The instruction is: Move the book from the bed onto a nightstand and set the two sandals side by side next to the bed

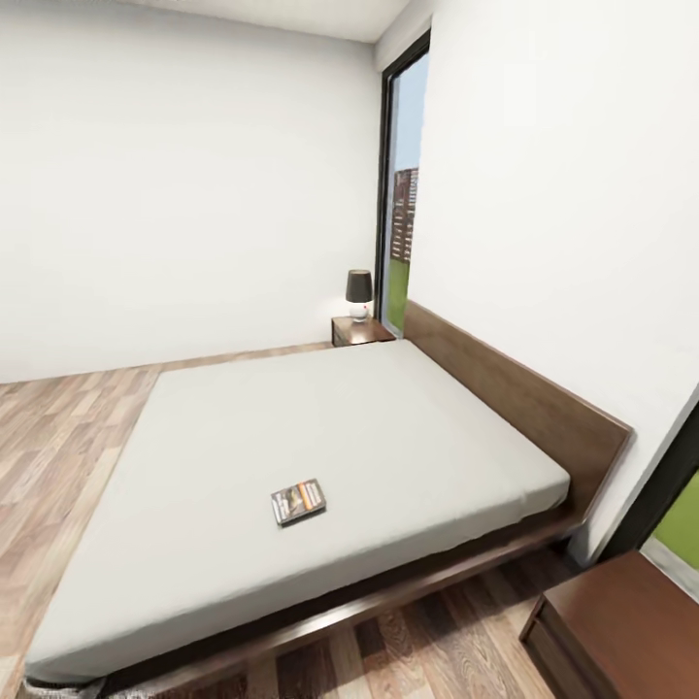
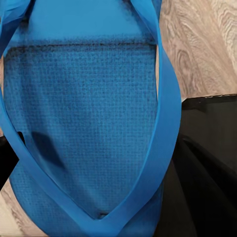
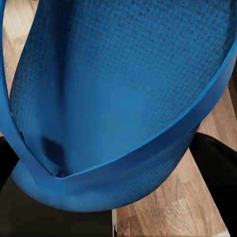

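Each wrist view showed a sandal (image 2: 84,123) (image 3: 113,98) close up, end effector state indeterminate; book (image 1: 298,501) lay on bed (image 1: 291,417), nightstand (image 1: 359,331) transfer apparently pending.

The left wrist points down toward the floor, with a sandal (image 2: 84,123) hard against its camera, footbed and straps facing the lens. The left gripper's fingers are hidden behind it, so whether they clamp it cannot be told. A black shape (image 2: 207,163) sits beside the sandal, too blurred to name as any robot part. The right wrist also points downward, a second sandal (image 3: 118,89) tilted close before it. The right gripper's grip is likewise hidden, with dark patches (image 3: 217,168) alongside.
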